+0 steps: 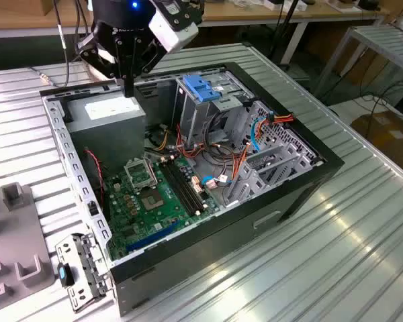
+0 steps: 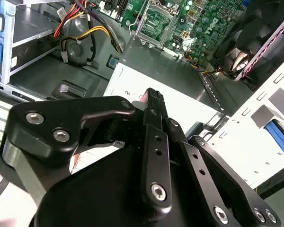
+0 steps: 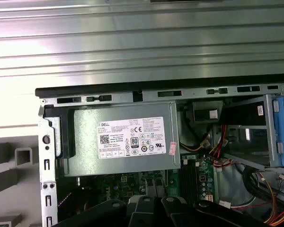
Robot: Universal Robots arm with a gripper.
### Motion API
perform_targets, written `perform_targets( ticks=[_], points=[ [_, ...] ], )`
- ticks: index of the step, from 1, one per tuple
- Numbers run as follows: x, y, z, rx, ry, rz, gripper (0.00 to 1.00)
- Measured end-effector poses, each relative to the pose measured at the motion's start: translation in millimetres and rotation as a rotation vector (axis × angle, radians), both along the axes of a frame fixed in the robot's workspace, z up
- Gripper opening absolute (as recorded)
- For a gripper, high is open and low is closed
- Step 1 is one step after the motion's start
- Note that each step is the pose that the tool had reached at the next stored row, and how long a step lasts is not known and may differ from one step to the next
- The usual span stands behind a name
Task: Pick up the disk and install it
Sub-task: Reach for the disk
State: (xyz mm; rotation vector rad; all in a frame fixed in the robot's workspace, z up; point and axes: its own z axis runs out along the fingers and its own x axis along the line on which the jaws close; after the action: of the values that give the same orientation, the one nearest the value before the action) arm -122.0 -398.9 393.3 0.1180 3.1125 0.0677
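While poised over the grey power-supply box (image 1: 107, 117), upper left of the exterior view: gripper (image 1: 127, 87) closed tight, empty. Pick-up not begun, nothing installed. Metal bracket (image 1: 80, 268) on table (image 1: 322, 255), lower left, outside open case (image 1: 208, 235). Blue-latched cage (image 1: 205, 100) and loose cables (image 1: 215, 161) crowding the interior.

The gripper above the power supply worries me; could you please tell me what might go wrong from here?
The gripper hangs close above the power supply, so a downward move may strike its casing. Loose cables lie beside the drive cage and might snag anything carried there.
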Motion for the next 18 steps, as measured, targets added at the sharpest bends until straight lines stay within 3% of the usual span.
perform_targets(
  ticks=[18],
  points=[
    [-8.3, 0.0, 0.0, 0.0000, 0.0000, 0.000, 0.11]
  ],
)
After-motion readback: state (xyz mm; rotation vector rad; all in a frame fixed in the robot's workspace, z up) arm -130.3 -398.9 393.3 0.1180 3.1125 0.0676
